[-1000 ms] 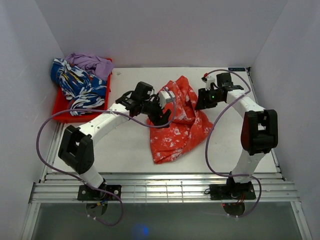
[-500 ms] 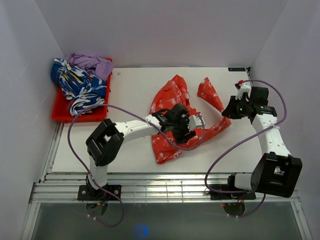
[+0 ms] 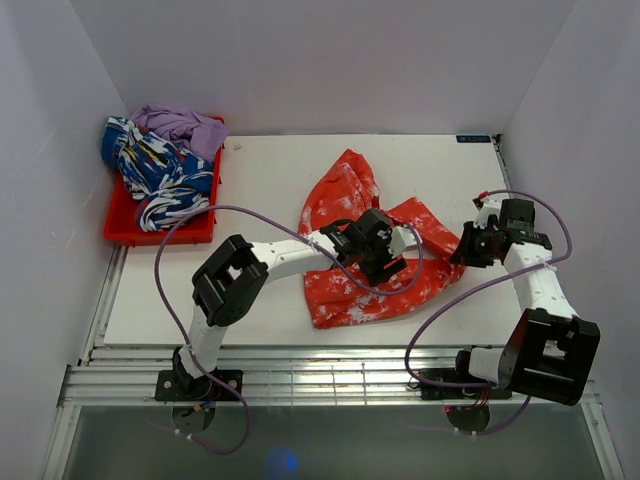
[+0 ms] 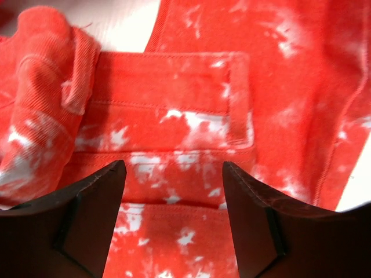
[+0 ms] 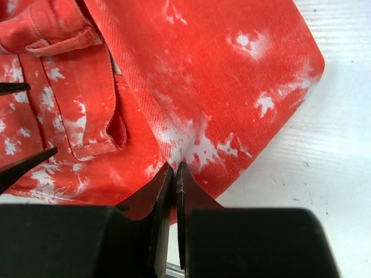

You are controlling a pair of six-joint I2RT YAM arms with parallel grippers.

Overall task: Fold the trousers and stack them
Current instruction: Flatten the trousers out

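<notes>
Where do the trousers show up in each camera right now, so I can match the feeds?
Top external: trousers mid-table, under the left gripper, the right gripper at their right edge.
Left wrist: trousers fill nearly the whole frame, below the open fingers.
Right wrist: trousers fill the upper left, their edge pinched.
Shared landmark: the white table.
</notes>
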